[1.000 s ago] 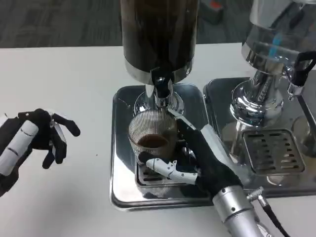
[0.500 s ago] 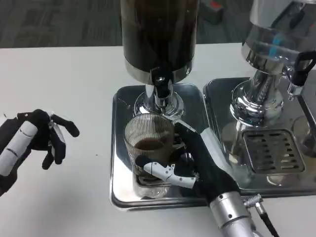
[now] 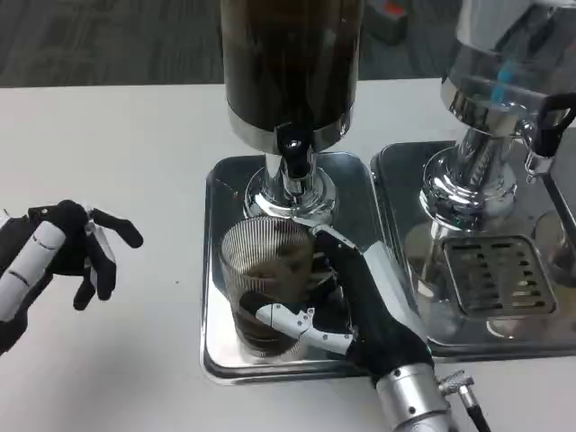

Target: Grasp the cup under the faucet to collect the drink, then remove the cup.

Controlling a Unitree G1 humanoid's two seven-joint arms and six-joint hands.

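the right hand (image 3: 346,301) is wrapped around a ribbed glass cup (image 3: 267,283), fingers curled on its near and right side, holding it upright. the cup sits just left of the palm, on the near part of a steel drip tray (image 3: 220,355), slightly nearer than the black faucet (image 3: 291,148) of a dark drink dispenser (image 3: 288,63). brown drink fills its lower part. the left hand (image 3: 63,256) hovers well apart over the white bench (image 3: 117,144), fingers loosely curled, holding nothing. a second dispenser (image 3: 495,99) stands to the right.
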